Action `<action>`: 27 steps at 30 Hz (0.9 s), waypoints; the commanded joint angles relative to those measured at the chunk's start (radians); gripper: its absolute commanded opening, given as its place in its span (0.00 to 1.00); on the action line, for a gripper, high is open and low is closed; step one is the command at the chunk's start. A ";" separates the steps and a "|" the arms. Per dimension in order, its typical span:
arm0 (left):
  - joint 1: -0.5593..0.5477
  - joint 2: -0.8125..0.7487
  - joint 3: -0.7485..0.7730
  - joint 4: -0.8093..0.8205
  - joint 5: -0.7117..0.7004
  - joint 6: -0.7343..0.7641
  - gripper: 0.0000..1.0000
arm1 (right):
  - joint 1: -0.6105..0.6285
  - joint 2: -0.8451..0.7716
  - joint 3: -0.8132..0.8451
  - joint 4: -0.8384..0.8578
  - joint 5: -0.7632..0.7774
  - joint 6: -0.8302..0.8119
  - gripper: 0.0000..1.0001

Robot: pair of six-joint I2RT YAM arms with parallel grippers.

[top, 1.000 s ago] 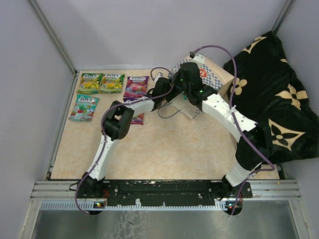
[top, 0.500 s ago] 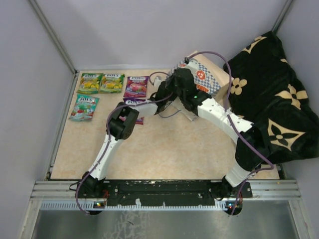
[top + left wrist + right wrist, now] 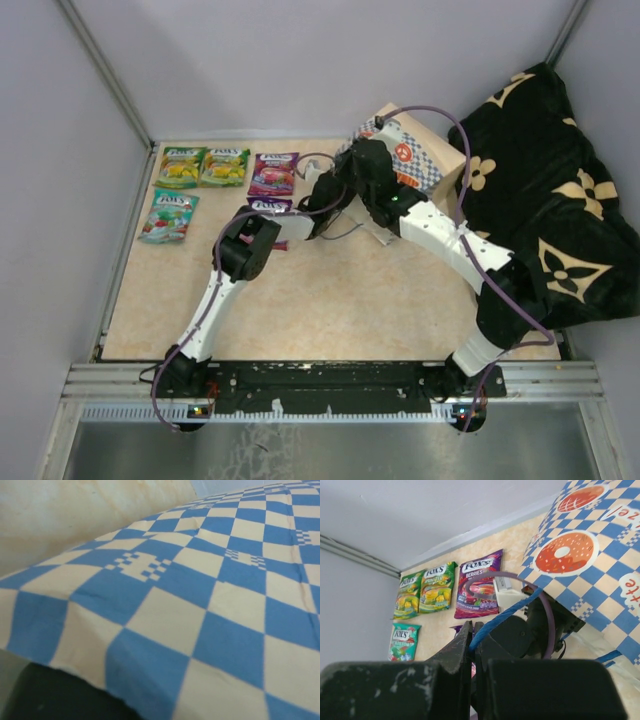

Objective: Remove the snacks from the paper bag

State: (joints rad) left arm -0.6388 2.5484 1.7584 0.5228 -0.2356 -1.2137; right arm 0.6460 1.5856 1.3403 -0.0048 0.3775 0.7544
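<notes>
Logged paper bag [image 3: 420, 160] at 1 o'clock, blue cord handle [image 3: 505, 617] pinched by right gripper [image 3: 472, 635], left gripper [image 3: 325, 192] pressed together at bag mouth, catch unseen; judged best held taut, drawn toward FOX'S pouches [image 3: 200, 167] at 10 o'clock.

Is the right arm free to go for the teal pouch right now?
Probably not: the right claw is shut on the blue cord handle, and the left arm lies across the way to the teal pouch.
</notes>
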 commanded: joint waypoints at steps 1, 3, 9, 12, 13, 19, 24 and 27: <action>0.004 -0.091 -0.142 0.131 0.001 0.047 0.00 | 0.003 -0.058 0.008 0.078 0.071 -0.004 0.00; 0.004 -0.154 -0.261 0.203 0.012 0.063 0.00 | -0.009 -0.053 0.017 0.077 0.078 -0.008 0.00; 0.005 -0.366 -0.564 0.314 0.048 0.136 0.00 | -0.062 -0.018 0.046 0.057 0.080 -0.004 0.00; 0.004 -0.457 -0.671 0.317 0.088 0.171 0.00 | -0.084 -0.001 0.054 0.054 0.077 0.004 0.00; 0.004 -0.491 -0.703 0.318 0.095 0.173 0.00 | -0.089 0.004 0.055 0.053 0.077 0.007 0.00; 0.007 -0.599 -0.820 0.278 0.199 0.221 0.00 | -0.116 0.044 0.084 0.042 0.091 0.006 0.00; 0.004 -0.697 -0.889 0.248 0.313 0.281 0.00 | -0.137 0.095 0.126 0.021 0.099 -0.019 0.00; 0.002 -0.801 -0.953 0.218 0.285 0.308 0.00 | -0.157 0.099 0.127 0.025 0.100 -0.026 0.00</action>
State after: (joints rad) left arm -0.6361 1.8870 0.8619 0.7506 0.0055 -0.9718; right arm 0.5209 1.6714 1.4235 0.0002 0.4133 0.7509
